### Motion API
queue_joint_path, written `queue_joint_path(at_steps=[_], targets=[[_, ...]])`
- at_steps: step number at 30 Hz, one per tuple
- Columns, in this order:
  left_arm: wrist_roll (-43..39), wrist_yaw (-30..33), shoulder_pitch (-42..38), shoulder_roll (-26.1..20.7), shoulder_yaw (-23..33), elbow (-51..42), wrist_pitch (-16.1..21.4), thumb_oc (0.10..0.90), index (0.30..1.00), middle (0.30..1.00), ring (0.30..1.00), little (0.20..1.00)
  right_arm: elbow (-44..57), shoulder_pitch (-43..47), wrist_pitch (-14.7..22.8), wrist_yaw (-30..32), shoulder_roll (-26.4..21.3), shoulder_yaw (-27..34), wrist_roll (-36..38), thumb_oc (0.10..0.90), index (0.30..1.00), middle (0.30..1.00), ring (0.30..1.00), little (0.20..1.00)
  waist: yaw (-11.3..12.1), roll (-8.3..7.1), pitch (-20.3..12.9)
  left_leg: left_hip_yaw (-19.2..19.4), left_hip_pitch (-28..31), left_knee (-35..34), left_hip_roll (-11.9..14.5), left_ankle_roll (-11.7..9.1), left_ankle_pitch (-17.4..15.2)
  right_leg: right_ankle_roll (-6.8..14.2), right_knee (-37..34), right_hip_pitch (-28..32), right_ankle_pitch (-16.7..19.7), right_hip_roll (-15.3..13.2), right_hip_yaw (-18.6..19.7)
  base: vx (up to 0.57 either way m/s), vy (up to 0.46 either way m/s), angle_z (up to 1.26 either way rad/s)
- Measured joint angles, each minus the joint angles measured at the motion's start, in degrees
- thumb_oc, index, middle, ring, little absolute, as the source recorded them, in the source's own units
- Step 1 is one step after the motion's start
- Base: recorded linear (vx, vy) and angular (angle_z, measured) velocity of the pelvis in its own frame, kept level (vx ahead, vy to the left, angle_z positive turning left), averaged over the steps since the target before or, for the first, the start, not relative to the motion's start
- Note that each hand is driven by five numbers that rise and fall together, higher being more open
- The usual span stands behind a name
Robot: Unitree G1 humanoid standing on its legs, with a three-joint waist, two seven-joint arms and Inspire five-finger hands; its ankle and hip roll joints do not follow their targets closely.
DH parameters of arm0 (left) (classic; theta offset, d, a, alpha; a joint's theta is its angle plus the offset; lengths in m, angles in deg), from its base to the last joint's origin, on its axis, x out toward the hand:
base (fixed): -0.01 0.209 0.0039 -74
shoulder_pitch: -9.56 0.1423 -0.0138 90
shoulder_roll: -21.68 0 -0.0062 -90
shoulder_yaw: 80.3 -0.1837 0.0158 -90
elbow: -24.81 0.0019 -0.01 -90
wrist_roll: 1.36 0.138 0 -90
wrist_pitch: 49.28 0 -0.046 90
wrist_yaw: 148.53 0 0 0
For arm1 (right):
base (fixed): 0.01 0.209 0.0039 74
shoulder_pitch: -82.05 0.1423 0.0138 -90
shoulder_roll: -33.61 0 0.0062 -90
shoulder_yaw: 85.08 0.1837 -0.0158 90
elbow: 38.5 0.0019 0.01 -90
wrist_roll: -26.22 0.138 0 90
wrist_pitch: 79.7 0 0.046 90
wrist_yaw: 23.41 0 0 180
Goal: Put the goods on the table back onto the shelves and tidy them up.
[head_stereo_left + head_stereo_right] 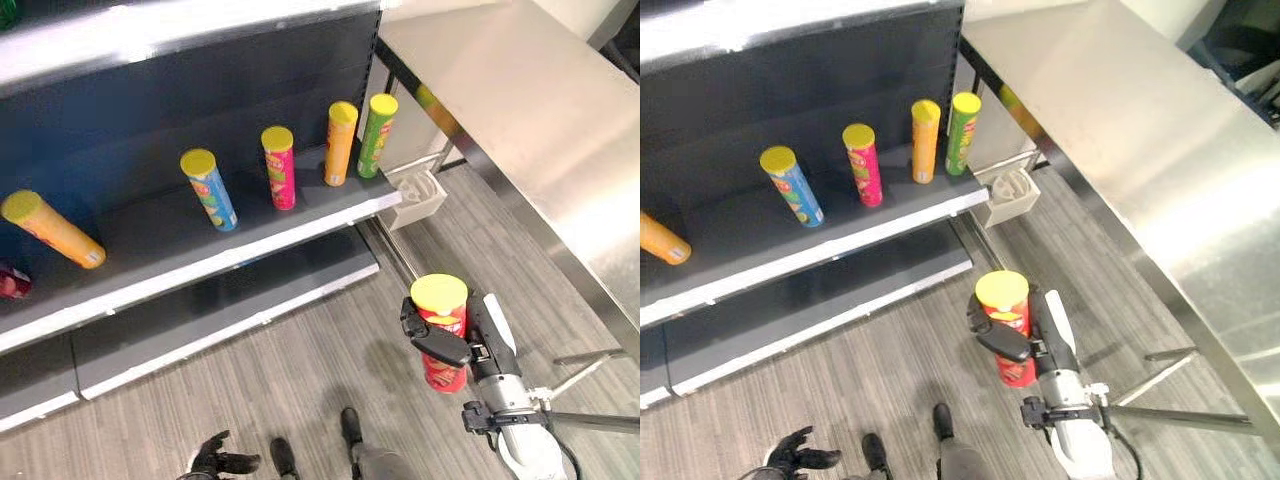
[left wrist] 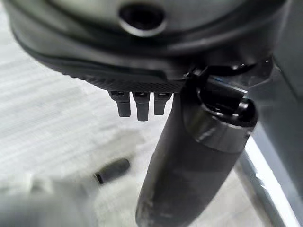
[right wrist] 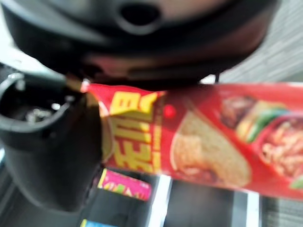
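Red chip can [image 1: 442, 340] with a yellow lid is upright in the right hand [image 1: 436, 338], fingers and thumb wrapped round its upper body just under the lid, held over the floor between the shelf [image 1: 250, 245] and the steel tabletop [image 1: 520, 110]. Right wrist view confirms it: red printed wall of the can lies across the palm with the thumb curled on it. Likely a light cardboard tube, stiff along its length but easy to dent if squeezed hard; smooth printed skin, so probably a bit slippery, and the contents brittle, so no dropping. Best hold judged to be mid-body to upper body, all round, as now; gripping the plastic lid alone risks popping it off. Tall and narrow, so it will tip easily when set down; wants a flat, vertical placement. On the shelf stand a green can [image 1: 377, 135], orange can [image 1: 340, 142], pink can [image 1: 279, 166] and blue can [image 1: 209, 188], apart from each other in a loose row, plus a yellow-orange can [image 1: 53, 228] further left. Free space shows between them. Left hand [image 1: 218, 460] hangs well above the floor, holding nothing, fingers loosely bent, relaxed.
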Motion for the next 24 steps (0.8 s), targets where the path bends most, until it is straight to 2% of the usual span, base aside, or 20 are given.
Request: queue_joint_path(at_steps=[3, 6, 7, 8, 9, 10, 11, 12, 13, 14, 15, 16, 17, 18, 19, 20, 21, 22, 24], targets=[[0.0, -0.9, -0.1, 0.6, -0.4, -2.4, 0.1, 0.800, 0.900, 0.900, 0.900, 0.900, -0.3, -0.1, 0.1, 0.0, -0.1, 0.7, -0.1, 0.400, 0.300, 0.300, 0.300, 0.300, -1.2, 0.92, -1.2, -1.3, -0.1, 0.1, 0.4, -0.8, 0.2, -1.0, -1.5, 1.4, -0.8, 0.3, -1.2, 0.14, -0.059, 0.22], [-0.5, -0.9, -1.0, 0.9, -0.6, -3.5, 0.3, 0.800, 0.900, 0.900, 0.900, 0.900, -0.7, 0.0, 0.0, 0.0, -0.2, 0.9, -0.1, 0.400, 0.300, 0.300, 0.300, 0.300, -0.9, 1.20, -1.4, -1.5, -1.6, 4.6, 1.3, -2.6, -0.6, -2.1, -2.6, 2.8, -0.1, 0.9, -1.5, 0.10, -0.084, 0.14], [-1.1, -0.9, -1.2, 0.8, 0.0, -3.4, 0.4, 0.800, 0.900, 0.900, 0.900, 0.900, -0.7, 0.0, 0.0, 0.0, -0.1, 0.9, -0.1, 0.400, 0.300, 0.300, 0.300, 0.300, -1.0, 0.99, -1.3, -1.6, -3.1, 7.9, 2.0, -3.8, -1.4, -2.3, -2.6, 2.8, -0.8, 0.7, -1.5, 0.10, -0.097, 0.08], [-1.6, -0.7, -1.6, 0.9, 0.2, -3.3, 0.4, 0.800, 0.900, 0.900, 0.900, 0.900, -0.7, -0.3, 0.0, -0.1, -0.3, 1.0, -0.1, 0.400, 0.300, 0.300, 0.300, 0.300, -0.9, 0.48, -1.1, -1.3, -4.6, 11.0, 2.1, -4.4, -1.9, -3.7, -2.6, 2.8, 0.1, 0.3, -1.5, 0.11, -0.072, 0.06], [-1.9, -0.7, -1.2, 0.9, 0.2, -2.9, 0.2, 0.800, 0.900, 0.900, 0.900, 0.900, -0.7, -0.4, 0.0, -0.1, -0.9, 1.0, -0.1, 0.400, 0.300, 0.300, 0.300, 0.300, -0.7, 0.77, -1.2, -1.1, -5.2, 12.6, 2.6, -4.6, -1.8, -3.8, -2.5, 2.9, -0.1, 0.6, -1.6, 0.18, -0.070, 0.20], [-3.4, -0.9, -2.2, 1.1, 1.1, -1.4, 0.3, 0.800, 0.900, 0.900, 0.900, 0.900, -0.7, -0.9, 0.0, 0.0, -0.7, 1.4, -0.1, 0.400, 0.300, 0.300, 0.300, 0.300, -0.7, 0.34, -0.5, -1.8, -8.4, 19.3, 3.9, -6.2, -2.7, -4.7, -2.6, 3.6, -1.1, 0.1, -2.2, 0.11, -0.010, 0.31], [-4.2, -0.7, -3.3, 1.3, 1.9, -0.1, 0.1, 0.800, 0.900, 0.900, 0.900, 0.900, -0.7, -1.5, -0.1, 0.0, -0.8, 1.7, -0.1, 0.400, 0.300, 0.300, 0.300, 0.300, -0.8, -0.66, 0.3, -1.1, -12.1, 26.0, 5.0, -6.8, -3.2, -5.6, -3.1, 4.4, -1.1, -0.5, -2.8, 0.29, 0.092, 0.35], [-4.6, -0.6, -3.5, 1.4, 2.3, 0.4, 0.1, 0.800, 0.900, 0.900, 0.900, 0.900, -0.7, -2.1, 0.0, -0.1, -1.1, 1.6, -0.1, 0.400, 0.300, 0.300, 0.300, 0.300, -0.5, -1.03, 0.6, 0.6, -14.3, 29.4, 6.7, -6.6, -3.4, -6.0, -3.8, 4.9, -0.9, -0.5, -3.1, 0.31, 0.139, 0.15], [-4.8, -0.8, -3.1, 1.4, 2.3, 0.5, 0.0, 0.800, 0.900, 0.900, 0.900, 0.900, -0.6, -2.4, -0.1, -0.1, -1.1, 1.7, -0.1, 0.400, 0.300, 0.300, 0.300, 0.300, -0.4, -0.72, 0.5, 1.8, -14.9, 30.4, 7.6, -6.5, -3.5, -6.4, -3.9, 4.8, -0.6, -0.3, -3.8, 0.40, 0.197, 0.13], [-5.3, -0.7, -2.3, 1.5, 2.4, 1.3, 0.2, 0.800, 0.900, 0.900, 0.900, 0.900, -1.1, -2.9, -0.1, 0.0, -0.7, 1.9, -0.6, 0.400, 0.300, 0.300, 0.300, 0.300, -0.8, -0.31, 0.8, 1.8, -15.9, 24.2, 10.3, -5.8, -4.6, -6.0, -4.5, 6.1, -1.9, 0.1, -3.7, 0.23, 0.207, 0.07], [-5.6, -0.7, -1.7, 1.6, 2.5, 1.5, 0.1, 0.800, 0.900, 0.900, 0.900, 0.900, -1.0, -3.1, -0.2, 0.0, -0.8, 2.2, -0.7, 0.400, 0.300, 0.300, 0.300, 0.300, -0.8, -0.03, 0.9, 1.4, -15.4, 19.9, 10.5, -6.0, -4.1, -6.4, -4.5, 6.4, -1.9, -0.1, -3.7, 0.15, 0.154, -0.06], [-5.7, -0.5, -1.1, 1.9, 2.6, 1.4, 0.1, 0.800, 0.900, 0.900, 0.900, 0.900, -1.1, -3.0, -0.3, 0.0, -0.9, 2.3, -0.8, 0.400, 0.300, 0.300, 0.300, 0.300, -0.5, 0.26, 0.9, 0.0, -15.8, 16.8, 11.0, -7.2, -3.3, -5.6, -4.4, 6.5, -1.9, -0.3, -2.9, 0.16, 0.167, -0.21], [-6.6, -0.5, -0.7, 2.3, 3.2, 1.4, 0.3, 0.800, 0.900, 0.900, 0.900, 0.900, -1.2, -2.9, -0.3, 0.1, -0.6, 2.3, -0.8, 0.400, 0.300, 0.300, 0.300, 0.300, -0.5, 0.72, 0.6, -3.5, -16.3, 12.0, 11.1, -8.9, -1.6, -3.8, -4.5, 6.0, -2.3, -0.3, -2.4, 0.20, 0.135, -0.28], [-6.8, -0.4, -0.6, 2.5, 4.2, 1.4, 0.4, 0.800, 0.900, 0.900, 0.900, 0.900, -1.1, -2.7, -0.4, 0.1, -0.3, 2.5, -0.8, 0.400, 0.300, 0.300, 0.300, 0.300, -0.3, 0.90, 0.5, -4.5, -16.1, 7.9, 11.2, -9.5, -0.3, -4.5, -4.4, 5.6, -2.1, -0.2, -2.6, 0.29, 0.200, -0.23], [-7.8, -0.1, -0.9, 2.6, 5.1, 1.3, 0.5, 0.800, 0.900, 0.900, 0.900, 0.900, -1.4, -2.6, -0.5, 0.1, -0.4, 2.6, -0.7, 0.400, 0.300, 0.300, 0.300, 0.300, 0.0, 1.09, 0.7, -6.3, -17.2, 4.6, 12.7, -9.7, 0.8, -3.4, -4.5, 5.5, -2.6, -0.1, -1.1, 0.29, 0.203, -0.52], [-9.4, 0.5, -1.2, 2.8, 6.5, 1.5, 0.5, 0.800, 0.900, 0.900, 0.900, 0.900, -1.9, -2.6, -0.7, 0.1, -0.2, 2.6, -0.7, 0.400, 0.300, 0.300, 0.300, 0.300, 1.5, 1.01, 0.8, -9.9, -17.3, -0.5, 13.9, -10.6, 2.0, -2.6, -4.4, 5.5, -3.2, -0.2, 0.8, 0.36, 0.233, -0.64], [-9.9, 0.9, -1.4, 2.7, 6.9, 1.5, 0.7, 0.800, 0.900, 0.900, 0.900, 0.900, -2.1, -2.6, -0.7, 0.2, -0.2, 2.8, -0.8, 0.400, 0.300, 0.300, 0.300, 0.300, 2.3, 1.02, 0.8, -10.1, -18.1, -0.4, 14.5, -10.6, 2.6, -2.1, -4.4, 5.7, -3.5, -0.6, 1.7, 0.38, 0.254, -0.78], [-10.2, 1.0, -1.4, 2.8, 6.9, 1.4, 0.9, 0.800, 0.900, 0.900, 0.900, 0.900, -2.3, -2.6, -0.9, 0.2, -0.5, 2.9, -0.7, 0.400, 0.300, 0.300, 0.300, 0.300, 2.6, 1.34, 0.7, -8.8, -17.8, -0.2, 14.5, -10.4, 3.7, -1.7, -4.5, 6.2, -3.8, -1.6, 2.1, 0.37, 0.288, -0.48], [-10.1, 0.9, -0.8, 3.2, 6.8, 1.6, 0.9, 0.800, 0.900, 0.900, 0.900, 0.900, -2.3, -3.1, -1.0, 0.2, -1.0, 3.0, -0.8, 0.400, 0.300, 0.300, 0.300, 0.300, 2.0, 1.30, 0.8, -4.7, -16.9, -0.4, 13.2, -9.6, 4.3, 0.3, -4.5, 8.5, -5.5, -4.0, 2.3, 0.30, 0.326, -0.39]])
